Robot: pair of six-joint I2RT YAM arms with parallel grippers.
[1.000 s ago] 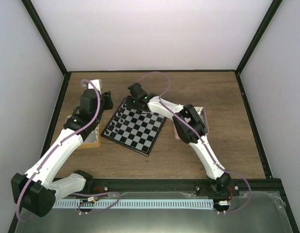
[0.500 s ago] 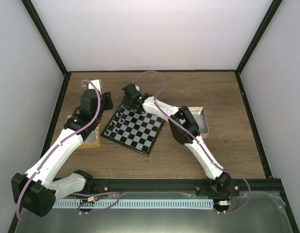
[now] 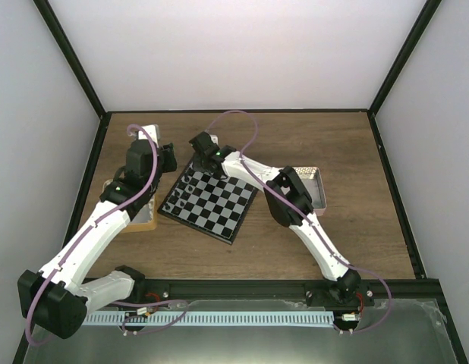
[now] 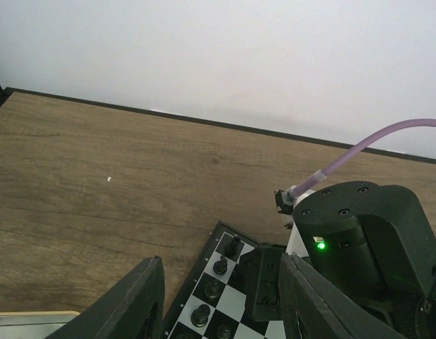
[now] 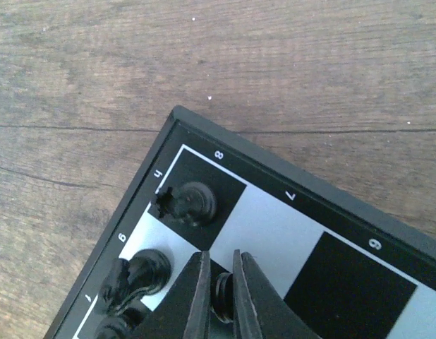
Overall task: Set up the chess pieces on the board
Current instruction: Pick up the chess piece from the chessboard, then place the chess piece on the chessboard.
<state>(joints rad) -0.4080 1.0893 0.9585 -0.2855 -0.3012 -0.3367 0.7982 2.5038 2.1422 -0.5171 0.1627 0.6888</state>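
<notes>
- We see a brown wood-grain desk [image 3: 325, 144] with matte planks. Plain white walls [image 3: 234, 53] close it in, and black frame posts [image 3: 71, 57] stand at the corners.
- Along the near edge lies a dull grey metal sheet [image 3: 295, 334], just behind the arm bases.
- The board [image 3: 219, 205] lies flat, left of the desk's centre. It is turned so that one corner points to the far side. Its checks are glossy black and pale grey inside a thin black rim, with small white characters printed along the border.
- The chess pieces [image 3: 185, 184] we can make out are black and tiny. They stand in a line along the board's far-left edge.
- The right wrist view shows a notched rook [image 5: 186, 203] on the corner square and a knight [image 5: 137, 275] on the next square nearer.
- The right claw [image 5: 221, 258] hangs over that far corner. Its fingers are drawn almost together, clenched on a round-topped black piece [image 5: 223, 288] on the square next to the rook.
- The left claw [image 4: 218, 263] hovers just left of the same corner. Its smooth black fingers are spread and it holds nothing.
- A tan tray [image 3: 140, 218] lies under the left arm, near the board's left side.
- A pale tray [image 3: 319, 184] with rounded corners sits to the right of the board, partly hidden by the right arm.
- A purple cable [image 3: 234, 115] arches above the right wrist.
</notes>
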